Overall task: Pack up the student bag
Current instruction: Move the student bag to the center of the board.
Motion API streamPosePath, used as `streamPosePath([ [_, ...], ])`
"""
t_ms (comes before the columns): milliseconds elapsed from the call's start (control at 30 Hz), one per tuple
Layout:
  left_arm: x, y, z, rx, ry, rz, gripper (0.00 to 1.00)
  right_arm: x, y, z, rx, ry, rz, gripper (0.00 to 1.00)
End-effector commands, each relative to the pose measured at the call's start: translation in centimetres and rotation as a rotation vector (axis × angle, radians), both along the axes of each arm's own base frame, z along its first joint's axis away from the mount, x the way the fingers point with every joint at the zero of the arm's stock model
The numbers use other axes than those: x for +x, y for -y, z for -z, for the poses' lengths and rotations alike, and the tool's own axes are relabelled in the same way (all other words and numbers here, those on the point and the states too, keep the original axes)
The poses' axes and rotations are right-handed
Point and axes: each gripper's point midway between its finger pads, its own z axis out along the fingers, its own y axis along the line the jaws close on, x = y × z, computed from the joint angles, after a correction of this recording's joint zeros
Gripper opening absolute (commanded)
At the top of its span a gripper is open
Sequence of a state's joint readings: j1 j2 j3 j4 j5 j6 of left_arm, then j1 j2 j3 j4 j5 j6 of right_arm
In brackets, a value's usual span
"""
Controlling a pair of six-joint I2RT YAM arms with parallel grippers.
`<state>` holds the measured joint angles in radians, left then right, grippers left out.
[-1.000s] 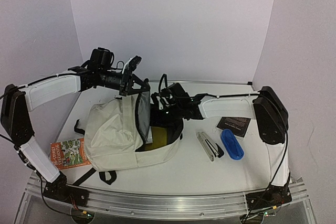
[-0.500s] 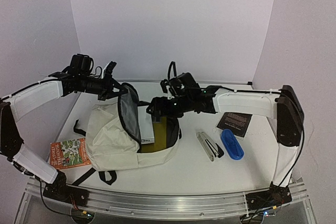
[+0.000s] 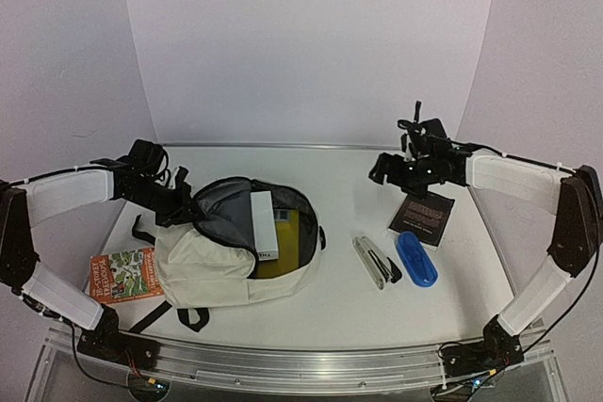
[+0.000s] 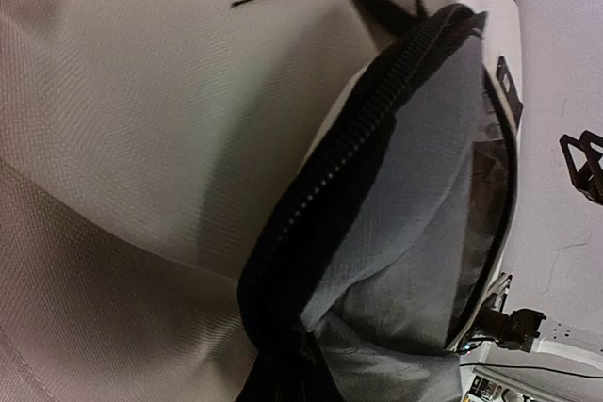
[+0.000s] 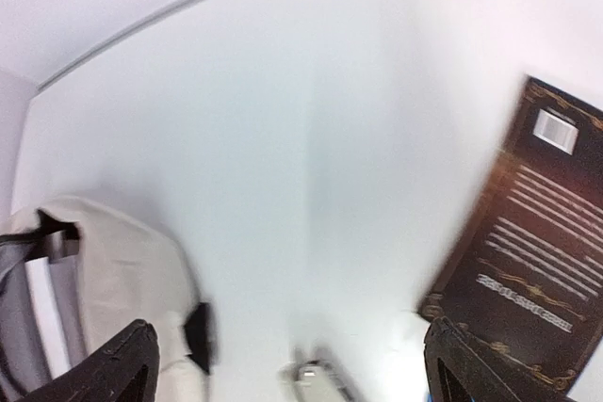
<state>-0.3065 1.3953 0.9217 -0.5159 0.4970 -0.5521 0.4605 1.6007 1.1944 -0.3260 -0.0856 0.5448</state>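
A colourful book (image 3: 122, 275) lies at the left edge of the bench (image 3: 320, 313), just beside the student bag (image 3: 203, 256). The left hand (image 3: 181, 206) is pinched shut on the bag's zippered rim. The bag lies left of centre on the bench with its mouth open (grey lining showing) and a white box (image 3: 263, 223) inside. Farther right, the right hand (image 3: 386, 168) hovers with its fingers spread wide, holding nothing, near a dark booklet (image 3: 422, 221).

The student bag (image 3: 212, 256) is lying on the table (image 3: 320, 313), a box (image 3: 264, 223) sitting inside. A paperback (image 3: 122, 275) is lying to its left; a stapler (image 3: 371, 261), a case (image 3: 415, 258) and, farther back, a booklet (image 3: 422, 217) are lying to its right.
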Motion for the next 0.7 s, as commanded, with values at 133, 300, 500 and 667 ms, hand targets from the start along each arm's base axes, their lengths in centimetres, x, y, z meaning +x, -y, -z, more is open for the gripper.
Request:
streamPosePath([
  [133, 0.8, 0.6, 4.0, -0.022, 0.025, 0.009, 0.00, -1.8, 12.1, 5.0, -0.023, -0.141, 0.265, 0.97],
  [300, 1.7, 2.0, 5.2, -0.097, 0.046, 0.039, 0.00, -3.0, 16.7, 8.8, -0.023, -0.222, 0.372, 0.93],
  [500, 4.5, 4.3, 4.6, -0.184, 0.117, 0.061, 0.00, -4.1, 18.1, 11.8, 0.011, -0.271, 0.407, 0.84],
  [667, 8.1, 6.5, 2.8, -0.249, 0.205, 0.092, 0.00, -3.9, 16.8, 12.8, 0.084, -0.275, 0.378, 0.72],
])
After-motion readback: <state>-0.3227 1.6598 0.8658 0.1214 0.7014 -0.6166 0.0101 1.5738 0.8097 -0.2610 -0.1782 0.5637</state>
